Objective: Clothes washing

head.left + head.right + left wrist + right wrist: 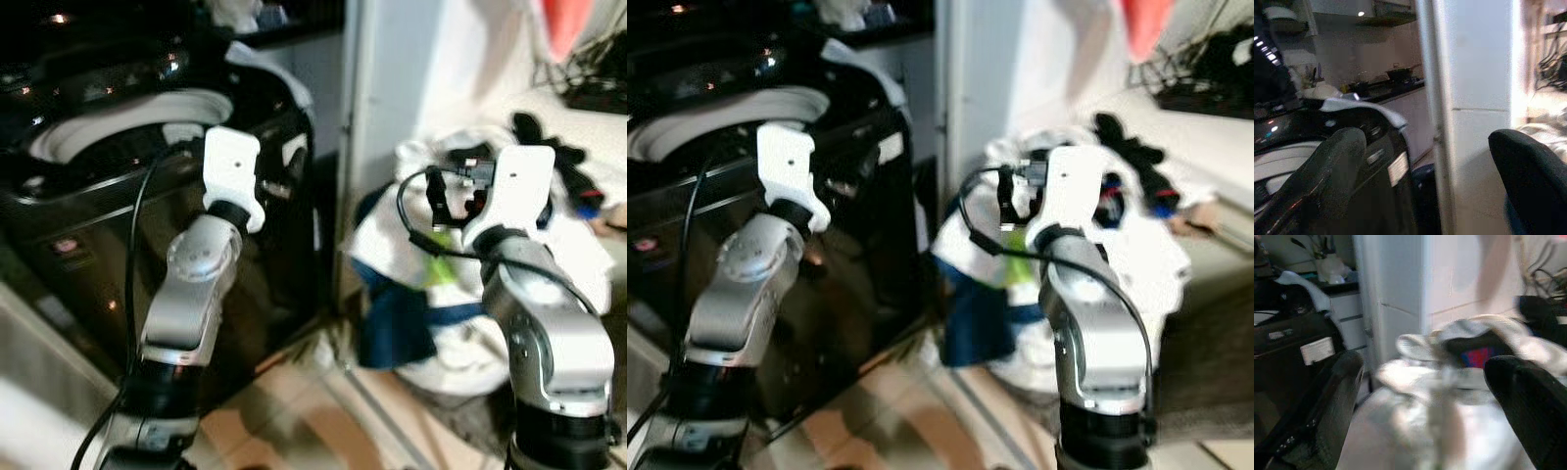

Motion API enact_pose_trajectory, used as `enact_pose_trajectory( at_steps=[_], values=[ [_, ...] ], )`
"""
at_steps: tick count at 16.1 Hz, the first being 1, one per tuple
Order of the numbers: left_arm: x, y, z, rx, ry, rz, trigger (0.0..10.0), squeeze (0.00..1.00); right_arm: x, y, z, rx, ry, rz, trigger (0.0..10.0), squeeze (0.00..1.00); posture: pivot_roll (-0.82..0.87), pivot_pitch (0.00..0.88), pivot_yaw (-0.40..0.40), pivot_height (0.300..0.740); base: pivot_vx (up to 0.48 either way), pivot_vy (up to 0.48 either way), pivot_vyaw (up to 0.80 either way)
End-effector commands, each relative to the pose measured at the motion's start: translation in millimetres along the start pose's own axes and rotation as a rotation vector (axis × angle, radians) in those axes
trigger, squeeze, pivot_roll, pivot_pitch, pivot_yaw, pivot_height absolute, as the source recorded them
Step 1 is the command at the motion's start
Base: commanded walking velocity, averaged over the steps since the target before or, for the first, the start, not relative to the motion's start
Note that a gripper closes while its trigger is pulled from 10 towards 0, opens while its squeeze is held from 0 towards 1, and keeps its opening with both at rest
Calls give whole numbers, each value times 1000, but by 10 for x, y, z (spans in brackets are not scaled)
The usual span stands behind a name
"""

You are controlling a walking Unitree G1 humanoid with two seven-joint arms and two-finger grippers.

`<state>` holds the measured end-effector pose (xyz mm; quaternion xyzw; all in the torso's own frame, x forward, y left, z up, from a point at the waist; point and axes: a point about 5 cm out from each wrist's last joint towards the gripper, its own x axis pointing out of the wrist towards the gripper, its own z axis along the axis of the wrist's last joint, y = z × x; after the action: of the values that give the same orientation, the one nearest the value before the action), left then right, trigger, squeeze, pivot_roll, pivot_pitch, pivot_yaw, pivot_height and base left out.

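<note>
tiled floor (294, 411) runs under me in a cramped laundry corner, with a white wall post (377, 147) splitting the scene. to my left stands the black washing machine (108, 245), lid up, its pale drum ring (127, 122) showing at the top. to my right, against the post, sits the laundry pile (431, 294): mostly white cloth, a dark blue piece (397, 328) hanging at its front, a bit of yellow-green (441, 269) tucked in, and dark items along the top.

my left gripper (1425, 181) is raised in front of the washer's upper edge, jaws wide apart and carrying nothing. my right gripper (1420, 406) is raised and aimed at the pile, jaws also wide and empty; the white cloth lies blurred just ahead of them.

i judge this as the start of a pick: nothing is held yet and the clothes sit outside the drum. next i'd need to push the right arm forward and down into the white cloth, close on a good fold, then lift and swing left over the drum opening. the blue piece may drag along.
</note>
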<state>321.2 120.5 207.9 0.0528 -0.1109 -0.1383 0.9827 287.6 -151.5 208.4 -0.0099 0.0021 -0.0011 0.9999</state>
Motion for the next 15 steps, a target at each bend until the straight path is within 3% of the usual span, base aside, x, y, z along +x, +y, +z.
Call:
enact_pose_trajectory(
  at_steps=[1,4,6,8,10,15],
  values=[
    [11,43,-1,8,3,9,10000,0,6,17,43,-3,-10,1,10000,0,0,0,32,740,0,334,0],
    [20,35,-3,3,5,6,10000,0,9,-12,38,25,1,-24,10000,0,-3,0,37,740,0,329,-267],
    [22,-6,3,76,4,-10,10000,0,7,-40,53,17,-6,-37,10000,0,-6,0,38,740,0,-240,-662],
    [20,-3,-11,40,10,11,10000,0,9,-45,67,12,-15,-39,10000,0,-6,0,37,740,0,-480,0],
    [19,50,-2,-49,14,58,10000,0,20,-30,76,-1,-10,-22,10000,0,-6,0,36,740,0,0,0],
    [-14,82,-4,-45,15,54,10000,0,35,2,58,-21,-5,-1,10000,0,8,0,20,740,0,0,0]
  ],
)
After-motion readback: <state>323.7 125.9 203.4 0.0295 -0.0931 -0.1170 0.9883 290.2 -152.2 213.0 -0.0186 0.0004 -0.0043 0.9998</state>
